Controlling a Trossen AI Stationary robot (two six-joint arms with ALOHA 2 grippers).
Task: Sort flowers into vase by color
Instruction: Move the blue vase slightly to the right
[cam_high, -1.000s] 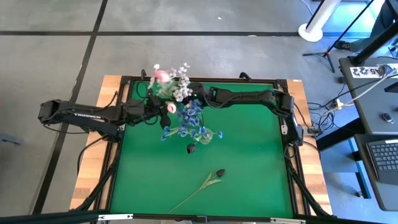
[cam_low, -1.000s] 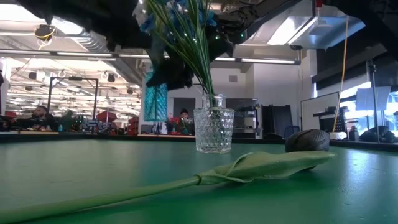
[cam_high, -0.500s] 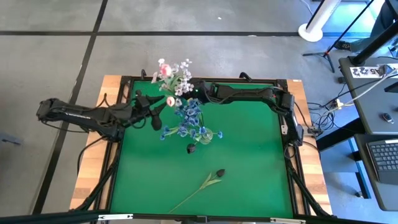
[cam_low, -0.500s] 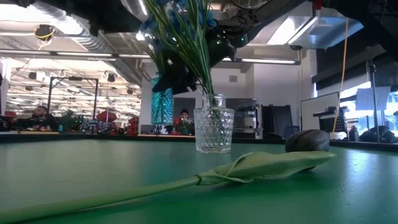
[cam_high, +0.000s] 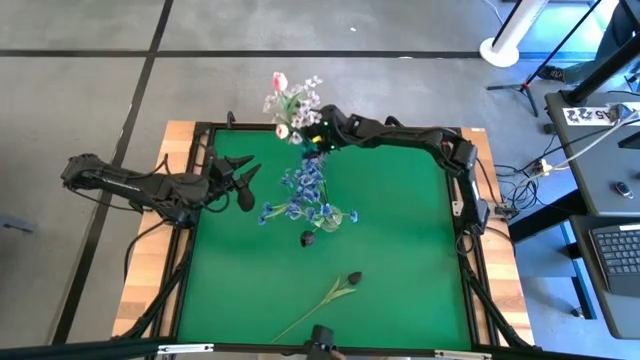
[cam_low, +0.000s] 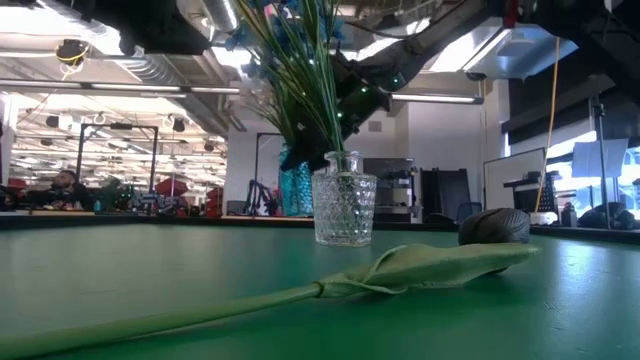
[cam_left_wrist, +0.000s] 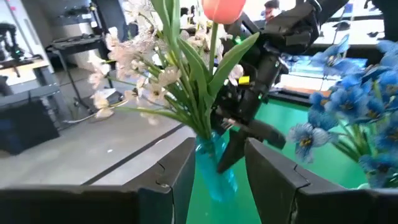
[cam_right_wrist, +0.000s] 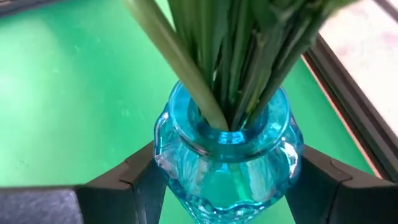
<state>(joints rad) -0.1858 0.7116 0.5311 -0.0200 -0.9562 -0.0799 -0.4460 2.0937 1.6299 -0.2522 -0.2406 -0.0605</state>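
only right tool (cam_right_wrist: 227, 180) shows blue vase (cam_right_wrist: 227, 163) gripped.

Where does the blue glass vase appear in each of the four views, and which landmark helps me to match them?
High view: blue vase at the table's far edge, mostly hidden under white blossoms.
Low view: behind the clear vase, just left of it.
Left wrist view: bottom centre, between the left gripper fingers' tips.
Right wrist view: centre, clasped by the right gripper.
Shared landmark: the right gripper.
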